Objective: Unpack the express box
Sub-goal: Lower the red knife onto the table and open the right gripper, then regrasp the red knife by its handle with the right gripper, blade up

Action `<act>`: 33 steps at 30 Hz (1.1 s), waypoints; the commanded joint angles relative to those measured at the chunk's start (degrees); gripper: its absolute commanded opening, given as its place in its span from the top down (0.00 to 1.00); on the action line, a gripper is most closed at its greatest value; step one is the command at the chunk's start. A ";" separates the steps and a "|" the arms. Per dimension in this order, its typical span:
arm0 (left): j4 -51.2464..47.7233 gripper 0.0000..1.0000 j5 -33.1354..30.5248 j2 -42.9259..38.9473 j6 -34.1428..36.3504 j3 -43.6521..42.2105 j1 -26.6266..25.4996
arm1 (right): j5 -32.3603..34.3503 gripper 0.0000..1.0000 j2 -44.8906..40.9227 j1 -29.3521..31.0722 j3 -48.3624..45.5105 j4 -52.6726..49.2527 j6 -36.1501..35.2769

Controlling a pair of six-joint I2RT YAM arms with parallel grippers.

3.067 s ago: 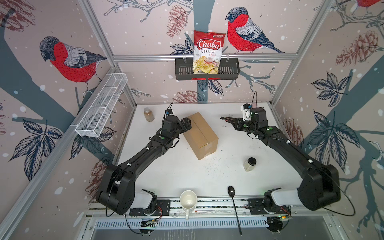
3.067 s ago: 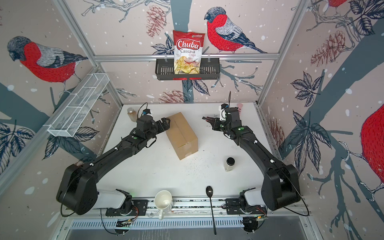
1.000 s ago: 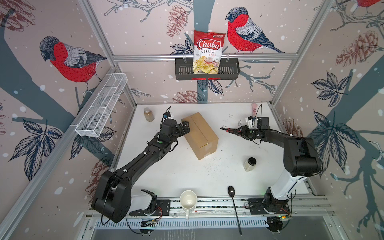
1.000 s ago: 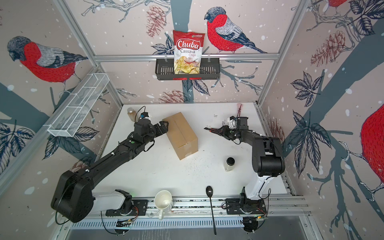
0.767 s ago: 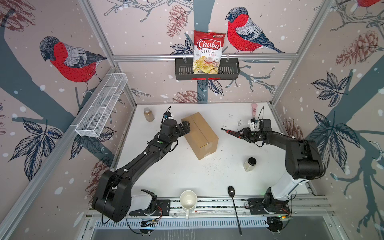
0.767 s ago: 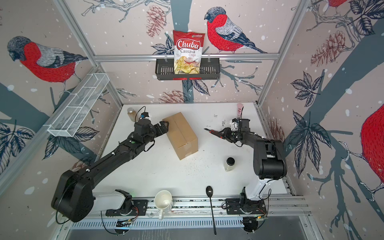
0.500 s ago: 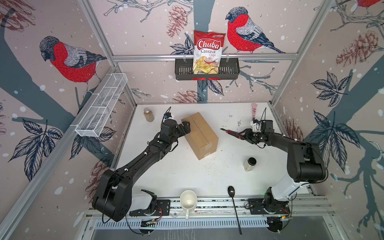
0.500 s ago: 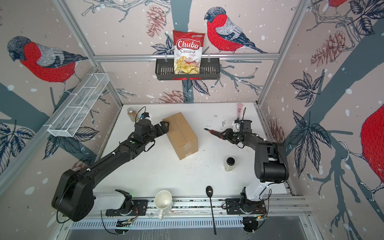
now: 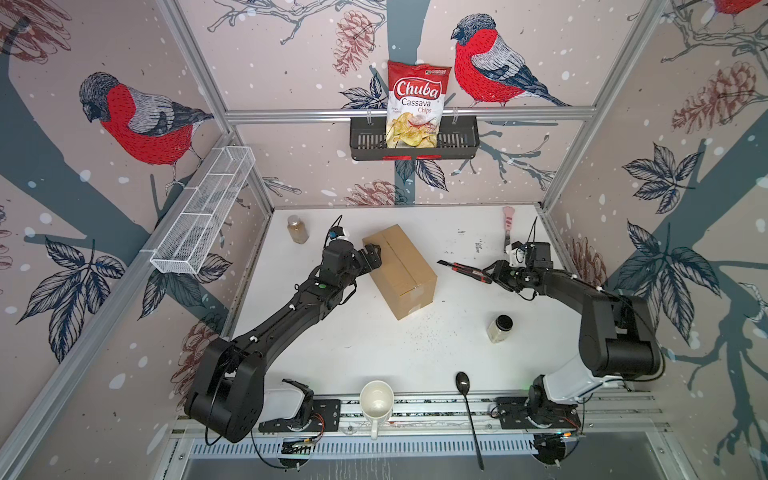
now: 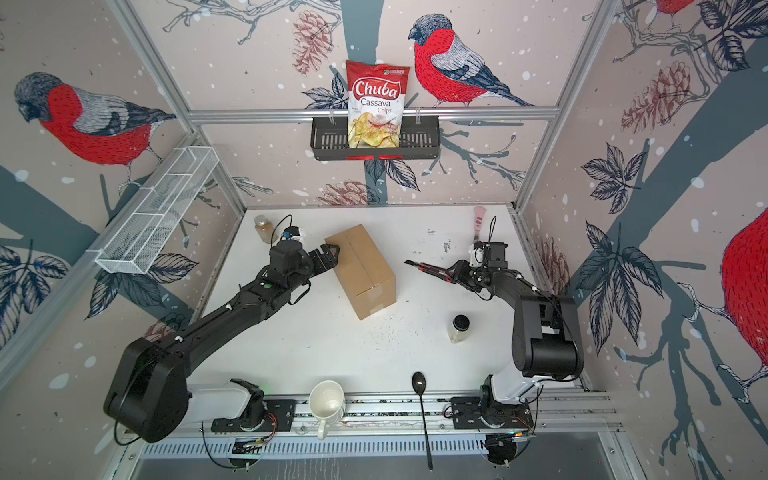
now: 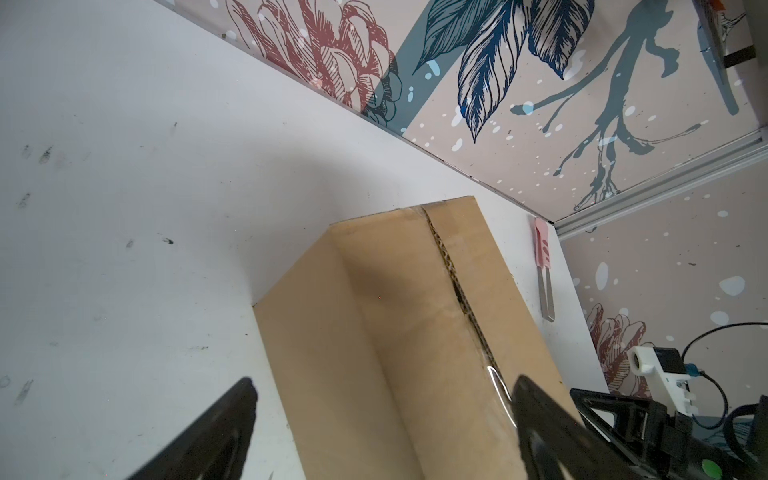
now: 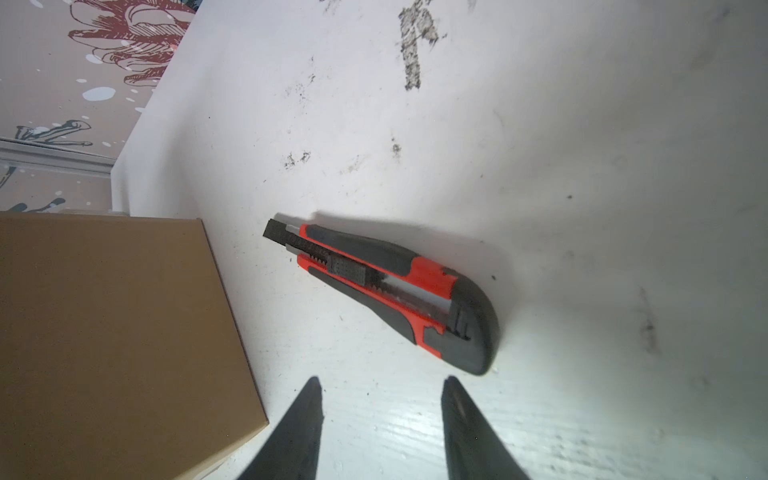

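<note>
The express box (image 9: 399,270) (image 10: 360,270) is a brown carton lying at an angle mid-table; its top seam (image 11: 453,282) shows a dark slit. My left gripper (image 9: 372,255) (image 11: 383,380) is open wide at the box's far-left corner. One of its fingers (image 11: 224,428) is over the table and the other is over the box top. A red-and-grey utility knife (image 9: 463,269) (image 12: 386,291) lies flat on the table right of the box. My right gripper (image 9: 494,274) (image 12: 382,380) stands open just behind the knife's butt, with nothing between its fingers.
A white mug (image 9: 376,401) and a black spoon (image 9: 467,407) lie at the front edge. A black-lidded jar (image 9: 500,328) stands front right, a brown jar (image 9: 298,228) back left, a pink-handled tool (image 9: 508,224) back right. The black wall basket (image 9: 457,143) holds a chips bag.
The knife has come down from the air onto the table. My right jaws have parted off it and that arm's elbow has drawn back. The left arm has shifted slightly toward the front; the box has not moved.
</note>
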 commanded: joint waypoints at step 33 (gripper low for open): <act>-8.82 0.04 2.14 -8.36 3.53 0.71 0.28 | 44.13 0.34 16.89 25.24 29.63 -30.33 -23.77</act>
